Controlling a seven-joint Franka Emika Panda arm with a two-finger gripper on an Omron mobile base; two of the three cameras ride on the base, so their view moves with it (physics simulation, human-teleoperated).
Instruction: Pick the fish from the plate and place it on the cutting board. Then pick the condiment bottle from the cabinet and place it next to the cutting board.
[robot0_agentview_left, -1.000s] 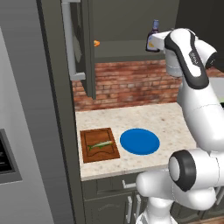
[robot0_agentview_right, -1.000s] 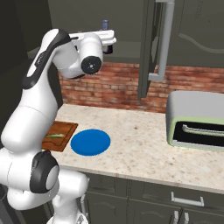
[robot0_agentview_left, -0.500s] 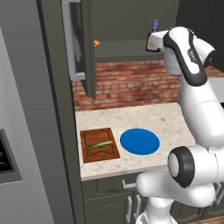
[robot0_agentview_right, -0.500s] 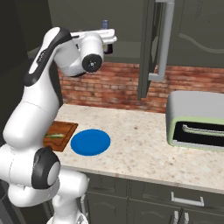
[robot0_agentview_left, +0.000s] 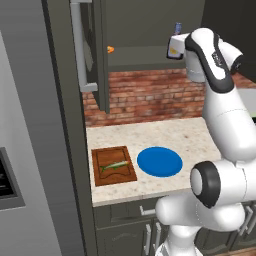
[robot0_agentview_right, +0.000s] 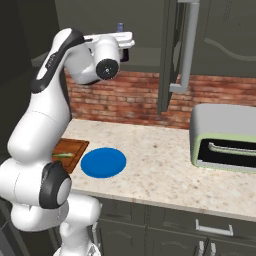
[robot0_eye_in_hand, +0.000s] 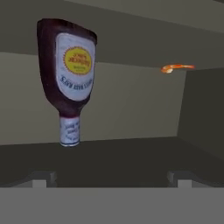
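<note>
The fish (robot0_agentview_left: 114, 166) lies on the cutting board (robot0_agentview_left: 101, 179) at the counter's left end, also seen as fish (robot0_agentview_right: 64, 155) on the cutting board (robot0_agentview_right: 70, 147). Beside the board sits the bare blue plate (robot0_agentview_left: 159, 161) (robot0_agentview_right: 103, 162). My arm reaches up to the cabinet shelf, where the condiment bottle (robot0_agentview_left: 177, 27) (robot0_agentview_right: 120, 26) stands just past the hand. In the hand view the condiment bottle (robot0_eye_in_hand: 72, 74) appears upside down, left of centre and a little ahead. My gripper (robot0_eye_in_hand: 108, 178) (robot0_agentview_left: 172, 50) is open, with nothing between its fingertips (robot0_eye_in_hand: 39, 179).
The cabinet door (robot0_agentview_left: 95, 55) (robot0_agentview_right: 172, 55) hangs open with its long grey bar handle (robot0_agentview_left: 77, 45). A small orange thing (robot0_agentview_left: 110, 49) (robot0_eye_in_hand: 177, 67) lies on the shelf. A toaster oven (robot0_agentview_right: 225, 137) stands at the counter's right; a tall fridge (robot0_agentview_left: 25, 150) borders the left.
The hand has shifted only very slightly by the bottle. The jaws stay open, and the fish, board and plate have not moved.
</note>
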